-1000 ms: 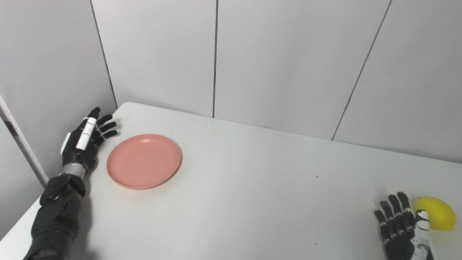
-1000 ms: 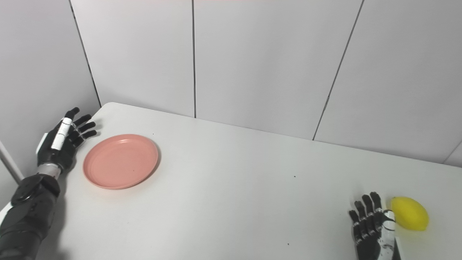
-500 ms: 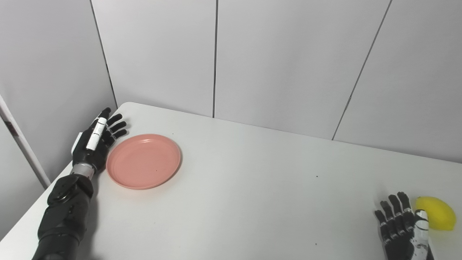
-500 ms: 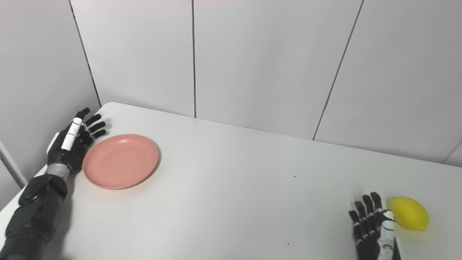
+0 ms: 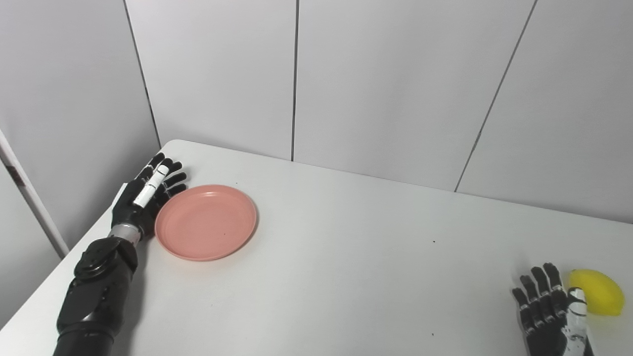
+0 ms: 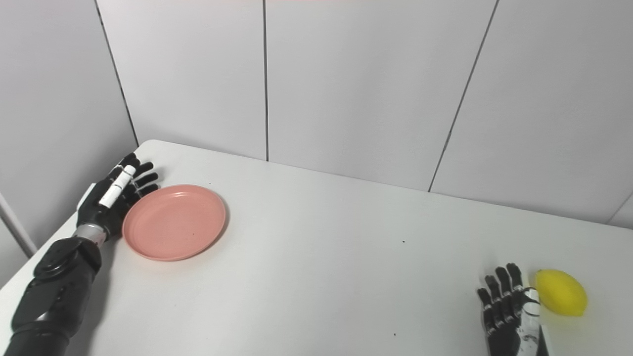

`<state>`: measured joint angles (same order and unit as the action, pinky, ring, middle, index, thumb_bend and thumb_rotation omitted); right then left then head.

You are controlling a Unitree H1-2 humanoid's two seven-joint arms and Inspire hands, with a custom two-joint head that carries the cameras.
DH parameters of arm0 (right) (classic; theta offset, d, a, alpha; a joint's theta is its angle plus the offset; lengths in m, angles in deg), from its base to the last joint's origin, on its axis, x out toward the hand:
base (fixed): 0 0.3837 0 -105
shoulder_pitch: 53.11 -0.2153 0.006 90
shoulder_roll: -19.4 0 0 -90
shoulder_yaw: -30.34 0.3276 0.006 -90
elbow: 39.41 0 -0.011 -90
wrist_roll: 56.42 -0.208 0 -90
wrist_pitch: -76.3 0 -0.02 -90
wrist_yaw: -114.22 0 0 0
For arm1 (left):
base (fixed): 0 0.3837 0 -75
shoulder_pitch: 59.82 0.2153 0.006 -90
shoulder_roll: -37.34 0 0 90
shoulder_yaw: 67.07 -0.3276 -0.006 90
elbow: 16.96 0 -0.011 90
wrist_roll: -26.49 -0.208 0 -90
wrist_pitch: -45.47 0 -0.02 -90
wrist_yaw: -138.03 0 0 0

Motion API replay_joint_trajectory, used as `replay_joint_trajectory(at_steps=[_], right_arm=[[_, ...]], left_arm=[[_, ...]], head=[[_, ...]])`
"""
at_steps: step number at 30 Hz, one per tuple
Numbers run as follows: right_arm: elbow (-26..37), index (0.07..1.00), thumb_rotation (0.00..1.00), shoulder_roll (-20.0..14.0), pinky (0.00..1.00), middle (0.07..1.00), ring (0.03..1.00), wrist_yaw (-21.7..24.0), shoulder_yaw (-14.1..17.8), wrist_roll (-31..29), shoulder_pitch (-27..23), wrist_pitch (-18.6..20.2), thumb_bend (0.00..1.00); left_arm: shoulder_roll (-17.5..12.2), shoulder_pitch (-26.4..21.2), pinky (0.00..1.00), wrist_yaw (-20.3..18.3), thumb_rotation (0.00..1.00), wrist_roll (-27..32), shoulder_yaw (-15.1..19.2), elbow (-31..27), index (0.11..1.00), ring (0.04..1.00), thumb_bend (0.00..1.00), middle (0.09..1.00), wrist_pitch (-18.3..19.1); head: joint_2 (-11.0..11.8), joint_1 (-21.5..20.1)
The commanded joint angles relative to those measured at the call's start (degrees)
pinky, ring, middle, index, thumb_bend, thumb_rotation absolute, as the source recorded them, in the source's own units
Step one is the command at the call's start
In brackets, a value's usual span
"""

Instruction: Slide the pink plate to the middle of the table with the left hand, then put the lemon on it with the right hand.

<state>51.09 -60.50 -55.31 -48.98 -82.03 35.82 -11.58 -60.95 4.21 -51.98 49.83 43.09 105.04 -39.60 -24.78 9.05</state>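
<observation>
A round pink plate (image 5: 205, 222) lies flat on the left part of the white table (image 5: 346, 257). My left hand (image 5: 146, 195) is open with fingers straight, its edge pressed against the plate's left rim; it also shows in the right eye view (image 6: 114, 195). A yellow lemon (image 6: 561, 291) lies near the table's right front corner. My right hand (image 6: 509, 311) is open, resting on the table just left of the lemon, apart from it or barely touching; I cannot tell which.
Grey wall panels (image 5: 296, 74) stand close behind the table and along its left side. The table's rounded back-left corner (image 5: 170, 144) is just beyond my left hand. A white post (image 5: 29, 198) stands left of the table.
My left hand has moved right, met the plate's left rim and pushed the plate a short way to the right. The right hand and the lemon have not moved.
</observation>
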Motion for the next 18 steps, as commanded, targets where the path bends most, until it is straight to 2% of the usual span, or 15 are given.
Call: replay_joint_trajectory(at_steps=[1,7,10,14,18], right_arm=[[-2.76,1.0,0.94,1.2,1.0,1.0,0.992,0.62,-0.54,-0.32,3.45,0.34,0.65],[-2.69,1.0,0.93,1.2,1.0,1.0,0.991,0.65,-0.45,-0.52,3.47,0.28,0.66],[-2.81,1.0,0.94,1.14,1.0,1.0,0.988,0.67,-0.49,-0.34,3.4,0.13,0.66],[-3.06,1.0,0.92,1.15,1.0,1.0,0.988,0.61,-0.41,-0.35,3.31,0.11,0.67],[-2.86,1.0,0.92,1.1,1.0,1.0,0.988,0.61,-0.52,-0.16,3.42,0.13,0.67]], left_arm=[[-0.34,0.11,0.77,0.5,0.47,-0.1,-0.1,-2.13,0.953,0.796,0.56,0.827,1.92],[1.55,1.49,0.76,0.55,0.43,2.17,1.52,-5.0,0.955,0.784,0.58,0.824,3.83],[3.54,2.62,0.76,1.65,0.42,4.04,2.69,-8.33,0.943,0.783,0.6,0.821,6.22],[5.94,3.9,0.75,3.38,0.46,5.53,3.5,-11.89,0.909,0.773,0.56,0.808,9.02],[7.61,5.23,0.73,5.34,0.51,4.49,2.66,-15.09,0.901,0.759,0.53,0.812,10.26]], head=[[-0.06,-0.02],[-0.29,-0.18],[-0.29,-0.11],[-0.36,-0.21],[-0.63,-0.42]])
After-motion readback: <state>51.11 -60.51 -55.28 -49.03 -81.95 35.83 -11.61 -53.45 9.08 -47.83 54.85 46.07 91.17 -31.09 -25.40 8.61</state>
